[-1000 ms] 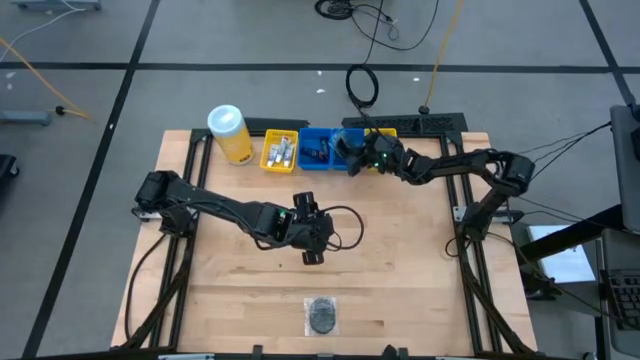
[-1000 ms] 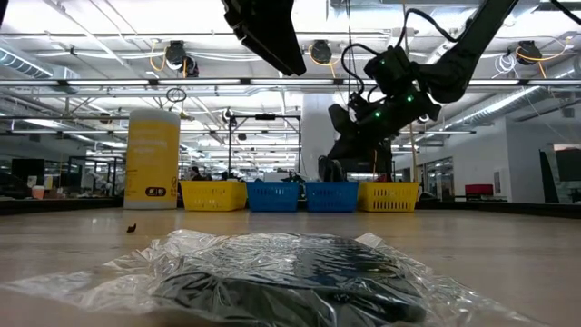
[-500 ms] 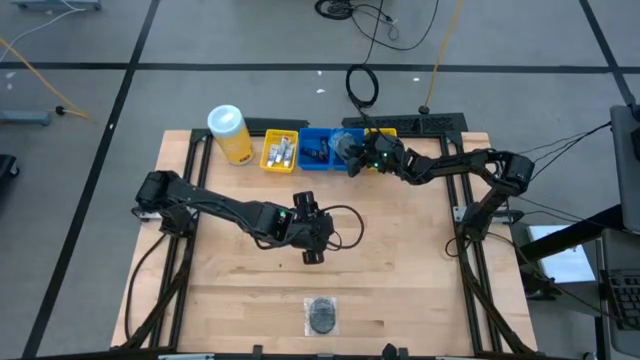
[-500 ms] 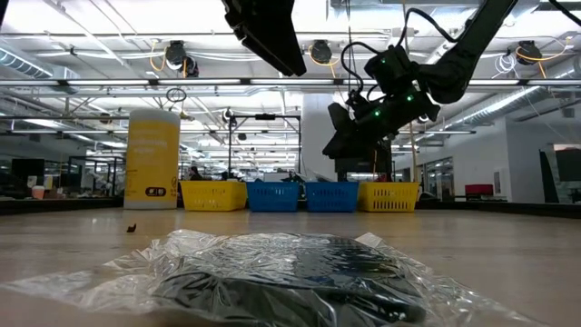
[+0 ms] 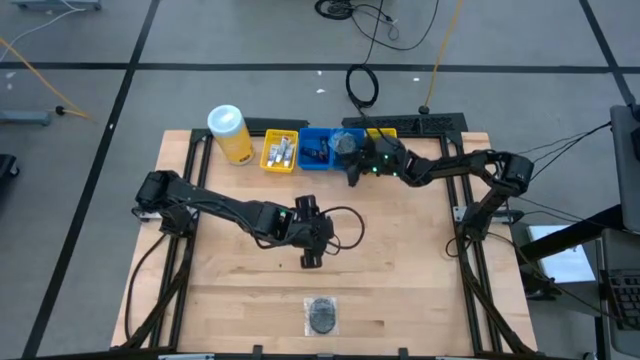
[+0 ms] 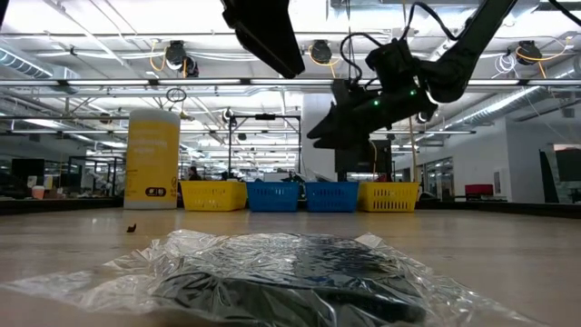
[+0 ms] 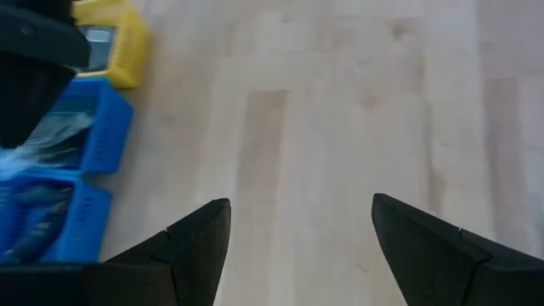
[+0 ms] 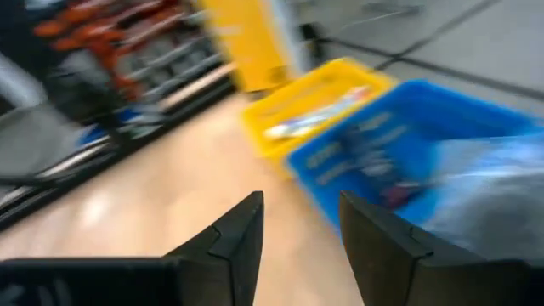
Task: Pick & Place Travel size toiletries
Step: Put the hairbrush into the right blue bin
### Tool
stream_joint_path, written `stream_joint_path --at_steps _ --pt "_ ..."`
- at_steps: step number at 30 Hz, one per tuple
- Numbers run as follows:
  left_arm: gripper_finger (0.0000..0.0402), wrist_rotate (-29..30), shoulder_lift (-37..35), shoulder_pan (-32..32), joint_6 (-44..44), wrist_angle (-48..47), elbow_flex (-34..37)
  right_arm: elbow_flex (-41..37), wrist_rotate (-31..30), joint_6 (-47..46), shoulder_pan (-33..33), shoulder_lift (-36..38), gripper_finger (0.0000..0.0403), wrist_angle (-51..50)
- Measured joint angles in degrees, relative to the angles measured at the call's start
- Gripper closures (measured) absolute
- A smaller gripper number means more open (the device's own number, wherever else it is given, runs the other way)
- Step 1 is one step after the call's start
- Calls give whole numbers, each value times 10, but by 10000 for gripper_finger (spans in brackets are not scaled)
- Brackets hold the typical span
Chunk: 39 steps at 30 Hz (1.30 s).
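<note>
A black round puff in a clear bag (image 5: 322, 314) lies flat on the table near its front edge and fills the foreground of the low view (image 6: 290, 272). Another clear-bagged toiletry (image 5: 344, 143) lies in a blue bin (image 5: 333, 157). White tubes (image 5: 281, 151) lie in the yellow bin (image 5: 267, 160). My right gripper (image 5: 352, 175) hangs open just in front of the blue bins, with nothing between its fingers (image 8: 302, 229). My left gripper (image 5: 310, 255) stands open over the middle of the table (image 7: 297, 225), also with nothing between its fingers.
A tall yellow canister with a white lid (image 5: 230, 133) stands at the far left of the bin row. A second yellow bin (image 5: 388, 132) sits half under my right arm. Bare wood lies between the bins and the bagged puff.
My right gripper has opened and let go of the bagged toiletry, which now lies in the blue bin. The gripper has then drawn back toward the table's near edge and swung toward the left.
</note>
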<state>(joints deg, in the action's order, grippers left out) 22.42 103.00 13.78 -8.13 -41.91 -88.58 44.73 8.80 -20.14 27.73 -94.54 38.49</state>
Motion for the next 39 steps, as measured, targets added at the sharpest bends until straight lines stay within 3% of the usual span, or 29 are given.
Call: stream_joint_path --at_steps 6,12,20,25,39 --pt "117 -29 0 5 1 -3 0 0 137 6 -23 4 266 -10" --pt "117 -30 0 6 -6 -20 0 0 227 18 -61 4 268 -66" --pt "117 -31 0 13 -10 -50 0 0 245 33 -134 4 269 -181" --pt "117 -62 0 18 -10 -64 0 0 245 28 -185 4 269 -212" --pt "117 -124 0 44 -14 -65 0 0 240 -59 -341 4 269 -218"
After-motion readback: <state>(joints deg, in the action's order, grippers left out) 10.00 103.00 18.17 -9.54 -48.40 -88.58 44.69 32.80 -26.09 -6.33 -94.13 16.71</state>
